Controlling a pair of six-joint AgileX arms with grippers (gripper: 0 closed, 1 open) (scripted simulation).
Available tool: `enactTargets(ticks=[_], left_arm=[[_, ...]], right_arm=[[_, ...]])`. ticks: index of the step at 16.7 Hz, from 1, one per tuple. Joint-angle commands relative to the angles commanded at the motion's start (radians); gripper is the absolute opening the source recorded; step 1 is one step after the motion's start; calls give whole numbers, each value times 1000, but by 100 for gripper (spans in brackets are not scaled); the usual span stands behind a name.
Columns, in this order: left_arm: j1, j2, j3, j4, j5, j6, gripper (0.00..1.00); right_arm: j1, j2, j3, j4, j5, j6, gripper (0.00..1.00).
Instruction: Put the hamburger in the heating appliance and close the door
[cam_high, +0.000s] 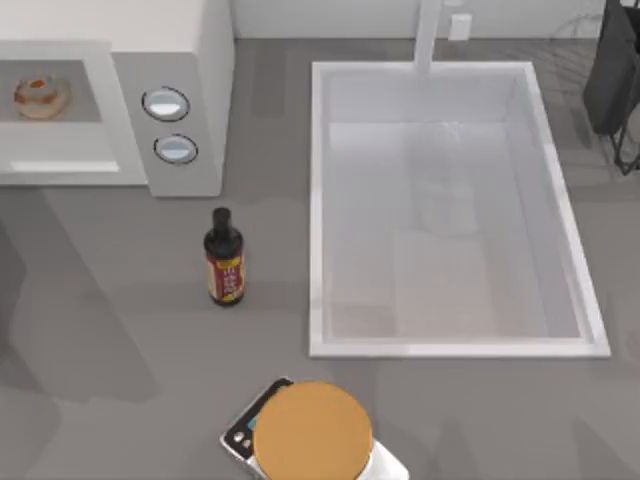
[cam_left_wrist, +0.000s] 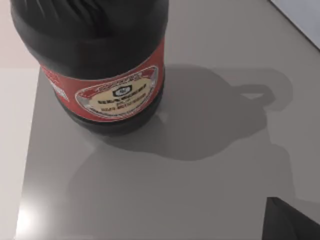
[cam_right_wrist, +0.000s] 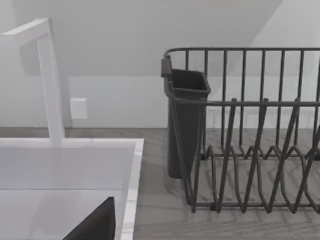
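The hamburger (cam_high: 41, 96) is seen at the upper left of the top view, lying inside the grey cavity of the heating appliance (cam_high: 200, 60), a white box whose side panel carries two round silver-ringed knobs (cam_high: 166, 103) one below the other. A pale white strip runs along the lower edge of the cavity; whether that strip is the door cannot be told, and the cavity is seen uncovered from above.

Just below the knob panel, a dark sauce bottle (cam_high: 224, 256) with a red label stands upright on the grey table (cam_high: 120, 330). The same bottle (cam_left_wrist: 95, 65) is shown close up in the left wrist view, its shadow cast across the table surface, with a dark corner of the arm's hardware at the lower right of that frame. Whether the left claw is spread or closed cannot be told.

A white sink basin (cam_high: 320, 200) occupies the centre and right of the top view, with a white faucet (cam_high: 428, 35) at its far edge. A large tan-orange disc (cam_high: 312, 432) rests on a scale at the bottom centre.

In the right wrist view a dark wire dish rack (cam_right_wrist: 250, 130) with a dark utensil cup (cam_right_wrist: 186, 125) is seen beside the sink's rim (cam_right_wrist: 131, 180). The state of the right claw cannot be told.
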Motion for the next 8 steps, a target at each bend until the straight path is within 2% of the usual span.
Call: enactTargets(ticks=[5, 8], left_arm=[[-12, -12, -14, 3, -10, -16, 0], [-111, -106, -95, 28, -68, -105, 0]], right_arm=[[0, 0, 0, 0, 0, 0, 100], [0, 0, 0, 0, 0, 0, 100]])
